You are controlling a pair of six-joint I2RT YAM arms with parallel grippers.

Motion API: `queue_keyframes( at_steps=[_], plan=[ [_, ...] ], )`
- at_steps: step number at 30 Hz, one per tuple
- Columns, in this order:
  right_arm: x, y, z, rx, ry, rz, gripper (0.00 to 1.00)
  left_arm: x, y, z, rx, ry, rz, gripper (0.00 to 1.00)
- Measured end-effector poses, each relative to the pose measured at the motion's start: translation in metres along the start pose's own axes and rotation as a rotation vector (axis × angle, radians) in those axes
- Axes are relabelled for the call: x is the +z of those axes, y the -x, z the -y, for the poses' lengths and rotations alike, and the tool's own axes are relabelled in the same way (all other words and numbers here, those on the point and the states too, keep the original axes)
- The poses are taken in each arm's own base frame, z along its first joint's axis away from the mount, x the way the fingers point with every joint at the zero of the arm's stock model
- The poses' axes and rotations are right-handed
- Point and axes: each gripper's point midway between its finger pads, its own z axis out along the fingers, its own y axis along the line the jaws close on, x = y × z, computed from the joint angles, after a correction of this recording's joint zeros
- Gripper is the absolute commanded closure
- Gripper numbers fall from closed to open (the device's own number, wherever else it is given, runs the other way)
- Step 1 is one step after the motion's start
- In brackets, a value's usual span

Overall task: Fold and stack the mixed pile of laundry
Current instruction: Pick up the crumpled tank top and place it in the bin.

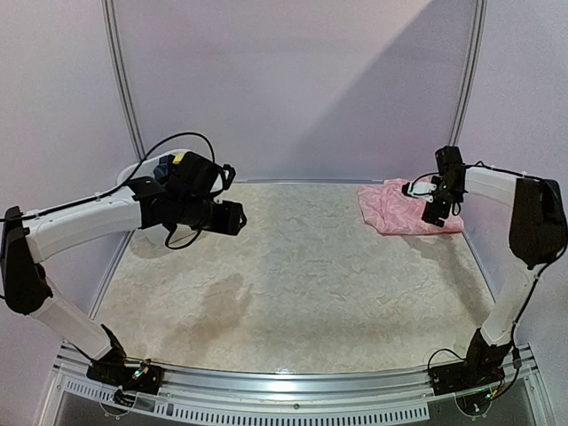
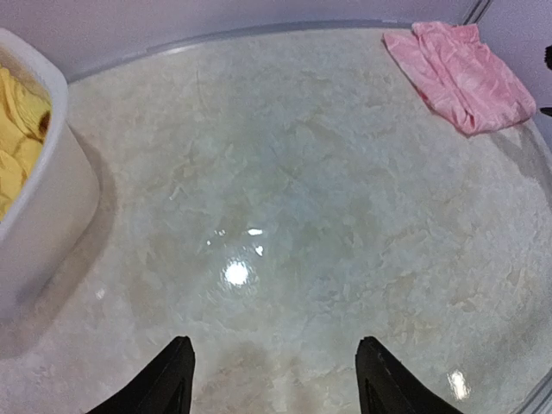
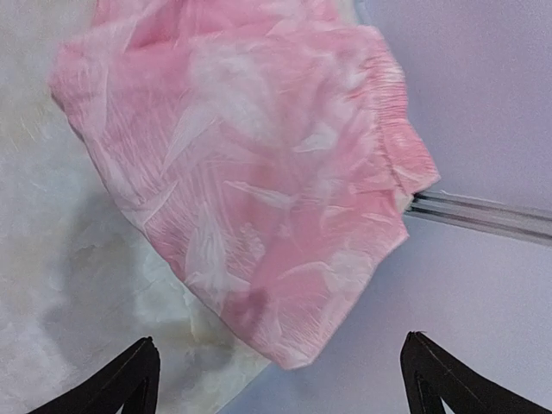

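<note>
Pale, marbled and glossy, the worktop [image 1: 302, 275] stretches between my two arms, with plain lilac panels behind it. The white plastic tub [image 2: 39, 198] stands at its far left corner, and I take that as my mark. Inside the tub a crumpled yellow garment [image 2: 17, 138] lies against the wall. My left arm covers most of the tub from above, so I cannot tell what else of the pile is in it. Straight across the worktop from the tub, at the opposite far corner, the thin pink ruffled piece [image 3: 250, 172] lies flat and squared.

My left tool [image 2: 274, 354] hangs just beside the tub, on the side toward the pink piece. It is released, fingers apart with only worktop between them. My right tool [image 3: 280, 345] hovers over the pink piece, well apart from the tub, spread wide and grasping nothing. The cloth lies below the fingers, not between them.

I judge the pink piece folded and placed, so the step in hand is fetching the next garment. That calls for turning my left tool toward the tub, reaching over its wall and pinching the yellow cloth. I would then lift it onto the worktop beside the tub, where both tools can spread it.
</note>
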Motion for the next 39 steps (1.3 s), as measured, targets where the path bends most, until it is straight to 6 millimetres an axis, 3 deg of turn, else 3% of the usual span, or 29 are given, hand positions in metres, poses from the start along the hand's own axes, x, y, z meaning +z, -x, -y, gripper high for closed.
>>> queue_keyframes(
  at_steps=[5, 8, 14, 19, 23, 30, 33, 39],
  plan=[
    [-0.09, 0.019, 0.035, 0.268, -0.095, 0.167, 0.01, -0.03, 0.045, -0.013, 0.06, 0.094, 0.11, 0.24],
    [-0.122, 0.037, 0.04, 0.437, -0.041, 0.284, 0.01, -0.044, 0.067, -0.031, 0.066, 0.166, 0.148, 0.24],
    [-0.131, 0.061, 0.01, 0.665, 0.202, 0.382, 0.01, -0.083, 0.119, -0.091, -0.022, 0.323, 0.242, 0.29],
    [-0.142, 0.078, -0.008, 0.794, 0.376, 0.448, 0.02, -0.098, 0.138, -0.141, -0.118, 0.42, 0.286, 0.34],
    [-0.16, 0.092, -0.02, 0.831, 0.502, 0.517, 0.05, -0.087, 0.133, -0.178, -0.177, 0.482, 0.253, 0.38],
    [-0.213, 0.101, -0.024, 0.815, 0.553, 0.659, 0.08, -0.047, 0.124, -0.242, -0.282, 0.559, 0.17, 0.42],
    [-0.221, 0.103, -0.027, 0.81, 0.572, 0.684, 0.09, -0.03, 0.129, -0.265, -0.313, 0.577, 0.154, 0.42],
    [-0.217, 0.103, -0.038, 0.818, 0.622, 0.678, 0.09, 0.012, 0.144, -0.3, -0.347, 0.596, 0.141, 0.47]
  ],
)
